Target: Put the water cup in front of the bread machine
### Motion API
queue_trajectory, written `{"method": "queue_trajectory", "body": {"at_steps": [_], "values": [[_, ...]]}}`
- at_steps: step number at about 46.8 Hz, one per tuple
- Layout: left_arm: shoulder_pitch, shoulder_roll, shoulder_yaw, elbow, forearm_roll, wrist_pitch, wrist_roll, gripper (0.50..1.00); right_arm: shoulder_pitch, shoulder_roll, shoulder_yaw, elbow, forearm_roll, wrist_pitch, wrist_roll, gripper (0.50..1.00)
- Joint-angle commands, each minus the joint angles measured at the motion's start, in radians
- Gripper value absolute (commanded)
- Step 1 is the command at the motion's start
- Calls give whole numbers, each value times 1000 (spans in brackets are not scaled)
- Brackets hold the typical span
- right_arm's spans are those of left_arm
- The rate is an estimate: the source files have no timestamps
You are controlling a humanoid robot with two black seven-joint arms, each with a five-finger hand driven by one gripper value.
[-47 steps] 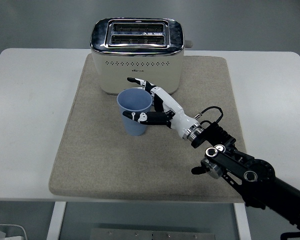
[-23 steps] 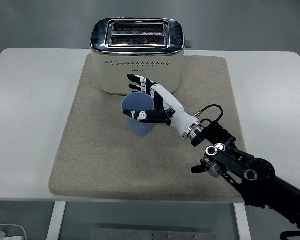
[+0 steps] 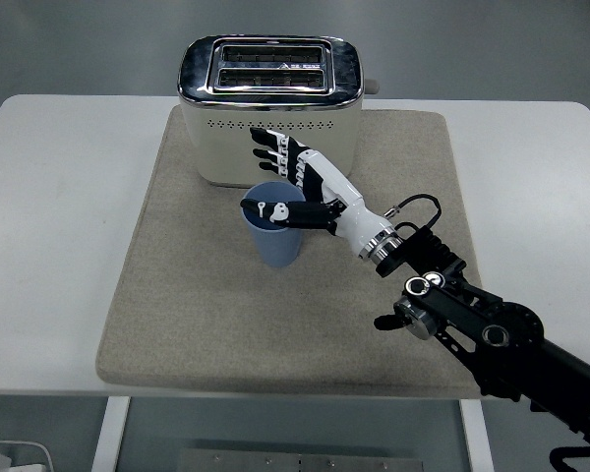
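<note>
At centre, right hand [image 3: 297, 187]: black-and-white five-fingered hand, seen above and just right of the cup; fingers are extended and spread, reaching toward the front face of the bread machine, with the thumb laid over the cup's rim. No closed grasp on the cup is shown.
Right arm [image 3: 472, 324]: black, entered from the lower right corner and stretched diagonally up and left over the mat; a thin cable loop is seen at the wrist.
Water cup [image 3: 275, 241]: blue, upright, open mouth upward; stood on the mat directly in front of the bread machine, near its front face but apart from it. Whether the thumb touches the rim cannot be told.
Bread machine [image 3: 269, 108]: cream-coloured two-slot toaster with a chrome top, placed at the far edge of the mat; a knob is visible on its right side.
Mat [image 3: 177, 305]: beige, rectangular, laid over the middle of the tabletop; both cup and bread machine are carried by it.
Tabletop [image 3: 49, 216]: white, exposed to either side of the mat.
</note>
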Motion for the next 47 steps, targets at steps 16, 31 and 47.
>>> {"method": "queue_trajectory", "body": {"at_steps": [16, 31, 47], "values": [[0, 0, 0, 0, 0, 0, 0, 1000, 22, -26, 37, 43, 28, 2, -2, 926], [0, 0, 0, 0, 0, 0, 0, 1000, 19, -166, 83, 126, 74, 8, -3, 926], [0, 0, 0, 0, 0, 0, 0, 1000, 14, -331, 133, 156, 203, 22, -14, 926]]}}
